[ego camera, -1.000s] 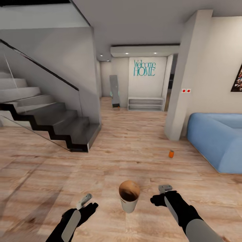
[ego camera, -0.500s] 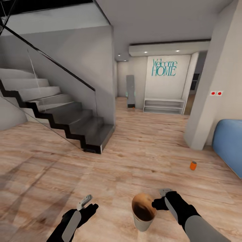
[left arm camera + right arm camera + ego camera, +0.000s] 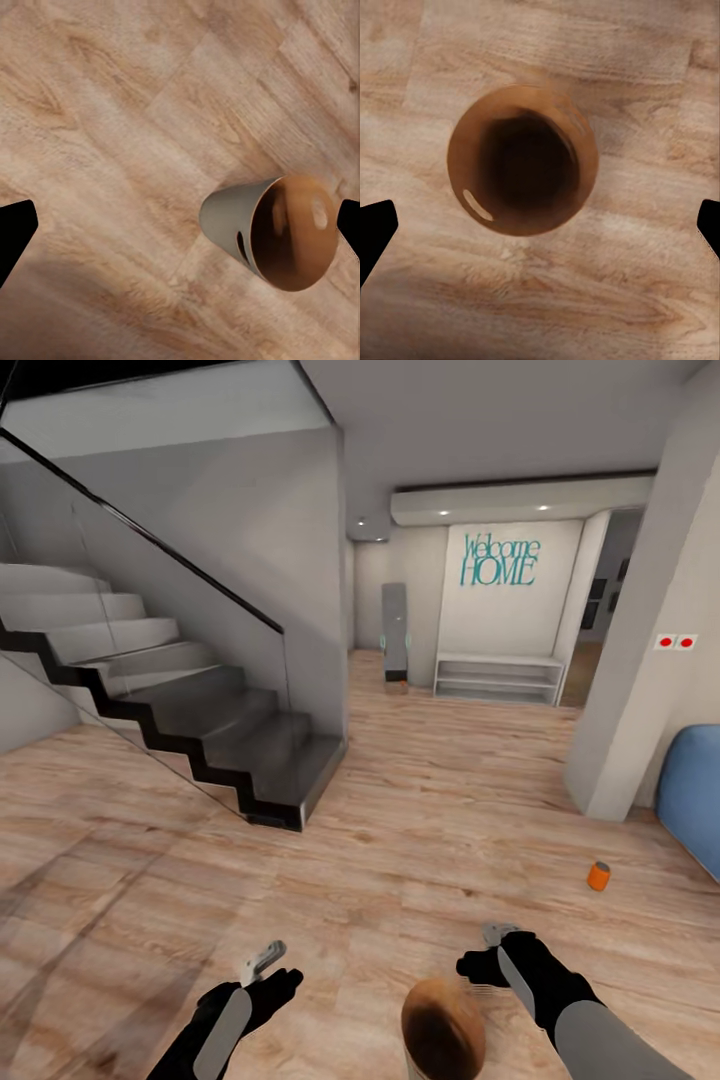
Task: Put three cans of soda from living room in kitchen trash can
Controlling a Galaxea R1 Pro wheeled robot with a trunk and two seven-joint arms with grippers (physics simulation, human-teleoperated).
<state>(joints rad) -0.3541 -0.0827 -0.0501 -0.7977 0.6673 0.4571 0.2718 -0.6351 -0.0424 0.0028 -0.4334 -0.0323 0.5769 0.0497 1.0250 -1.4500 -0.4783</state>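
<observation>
Head view, living room. The trash can (image 3: pixel 443 1028) stands on the plank floor (image 3: pixel 400 840) at about 6 o'clock, between the two arms and cut by the frame's lower edge; its brown interior faces up. The left gripper (image 3: pixel 262 972) hovers at 7 o'clock, the right gripper (image 3: pixel 487 958) at 5 o'clock, just beside the can's rim — neither touches it.

Left wrist view: the trash can (image 3: pixel 274 231) appears from the side, grey wall and oval slot handle visible, with black fingertips (image 3: pixel 15 232) at opposite frame edges, so the jaws stand apart and hold nothing. Right wrist view: the trash can (image 3: pixel 523 159) is seen straight down its mouth; fingertips (image 3: pixel 375 229) likewise sit at opposite edges, spread and empty.

One orange soda can (image 3: pixel 598 875) stands upright on the floor at 4 o'clock, well apart from the bin, near the blue sofa (image 3: pixel 692 790) and the white pillar (image 3: pixel 640 660).

Surroundings — a dark staircase (image 3: pixel 190 730) with glass rail at 10 o'clock; a hallway at 12 o'clock with a "Welcome HOME" sign (image 3: pixel 499 561) above a low shelf (image 3: pixel 497 678). Open floor lies between robot and soda can.
</observation>
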